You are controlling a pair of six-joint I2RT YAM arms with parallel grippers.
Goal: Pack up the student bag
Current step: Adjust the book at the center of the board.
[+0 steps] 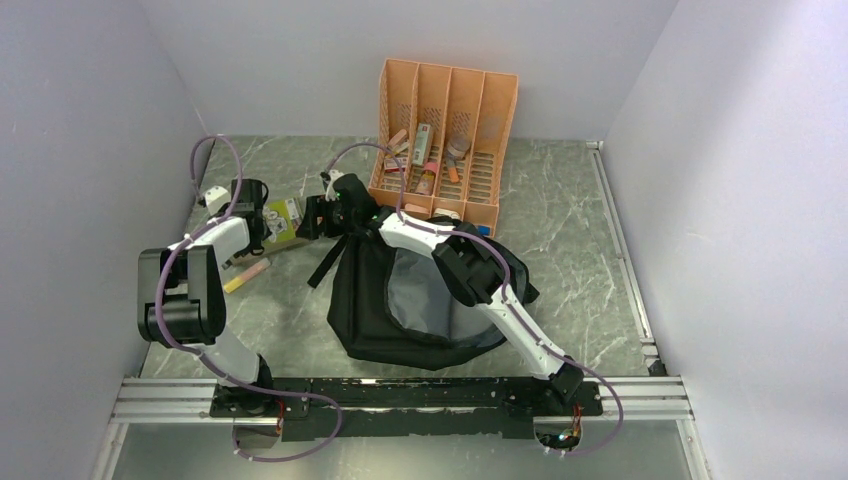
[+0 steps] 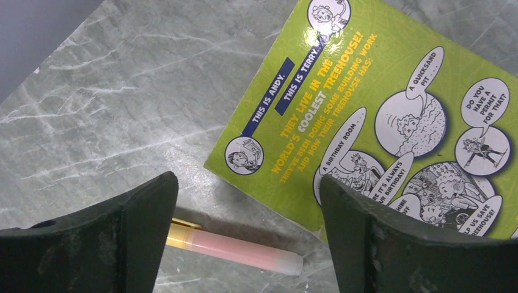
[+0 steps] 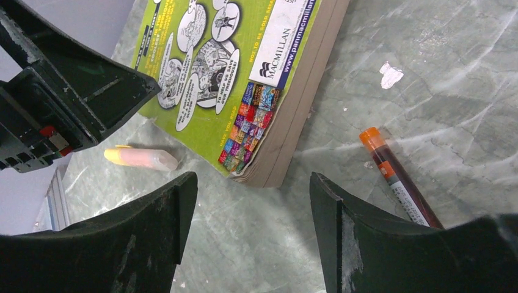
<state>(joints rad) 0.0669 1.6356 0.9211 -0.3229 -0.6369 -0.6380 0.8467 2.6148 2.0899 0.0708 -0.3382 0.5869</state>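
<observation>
The left hand [image 2: 247, 189] hung over the bench [image 1: 560, 230] with its jaws spread wide and nothing between them. The right hand [image 3: 253, 183] faced it just beside, less widely parted and equally empty. Under and between the two lay a green paperback [image 2: 366, 110], flat with its back cover up. One corner pointed into the gap of the left hand, and another sat just ahead of the right hand's fingers [image 3: 153, 238]. Neither hand touched it. At about seven o'clock from the book lay a pink highlighter with a yellow end [image 2: 235, 247], close to the book but apart from it. At about four o'clock in the right wrist view lay a dark pen with an orange cap [image 3: 400, 183], also loose on the bench. Farther out, at about four o'clock from the book in the overhead view, the student bag [image 1: 365, 310] lay slumped near the middle of the bench. Its mouth gaped and showed grey lining, and the right arm stretched across it. Whether anything was already inside could not be told. At twelve o'clock from the bag, an orange file organiser [image 1: 498, 120] still held several small items. The packing looked barely begun, since the book, highlighter, pen and organiser contents all remained outside.
</observation>
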